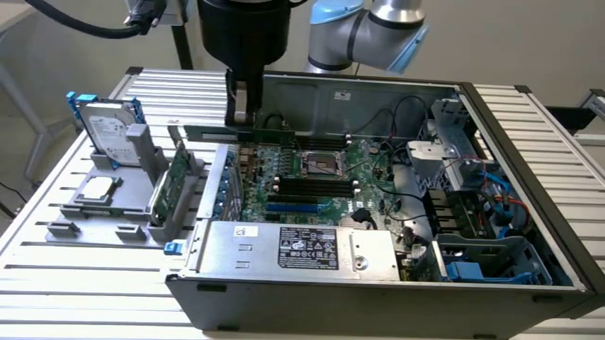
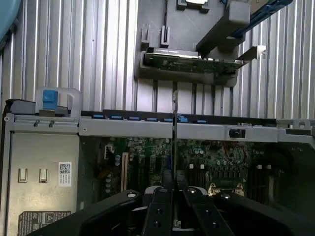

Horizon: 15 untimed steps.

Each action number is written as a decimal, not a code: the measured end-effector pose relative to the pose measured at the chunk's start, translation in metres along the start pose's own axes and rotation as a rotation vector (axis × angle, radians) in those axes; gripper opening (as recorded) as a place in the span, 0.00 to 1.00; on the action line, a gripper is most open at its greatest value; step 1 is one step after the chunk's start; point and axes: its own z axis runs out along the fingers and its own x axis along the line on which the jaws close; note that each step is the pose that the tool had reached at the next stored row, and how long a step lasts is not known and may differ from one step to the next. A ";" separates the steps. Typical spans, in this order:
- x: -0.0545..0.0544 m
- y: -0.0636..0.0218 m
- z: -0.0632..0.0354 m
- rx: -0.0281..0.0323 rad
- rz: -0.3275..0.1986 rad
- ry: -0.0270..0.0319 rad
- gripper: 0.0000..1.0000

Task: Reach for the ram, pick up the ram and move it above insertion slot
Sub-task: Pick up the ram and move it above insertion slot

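Note:
The ram [image 1: 274,132] is a long, thin green stick held level in the air, with my gripper [image 1: 246,122] shut on its middle. In the exterior view it hangs over the far left part of the open computer case [image 1: 529,184], above the motherboard [image 1: 359,202]. The black memory slots [image 1: 317,185] lie lower and nearer the camera than the stick. The wrist view looks along the ram [image 2: 174,128] edge-on as a thin line running out from between my gripper [image 2: 174,199] fingers [image 2: 160,211], over the case's side rail.
A grey fixture [image 1: 113,205] at the exterior view's left holds a silver hard drive with blue rails [image 1: 104,131] and a green expansion card [image 1: 170,188], [image 2: 192,63]. The power supply [image 1: 302,248] fills the case's near side. Cables and drive cages [image 1: 472,191] crowd its right.

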 end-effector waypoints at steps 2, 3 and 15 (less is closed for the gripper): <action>0.000 -0.0083 -0.0007 -0.0002 -0.002 -0.0034 0.14; 0.000 -0.0125 -0.0010 -0.0003 -0.003 -0.0049 0.14; 0.002 -0.0606 -0.0043 -0.0018 -0.015 -0.0078 0.14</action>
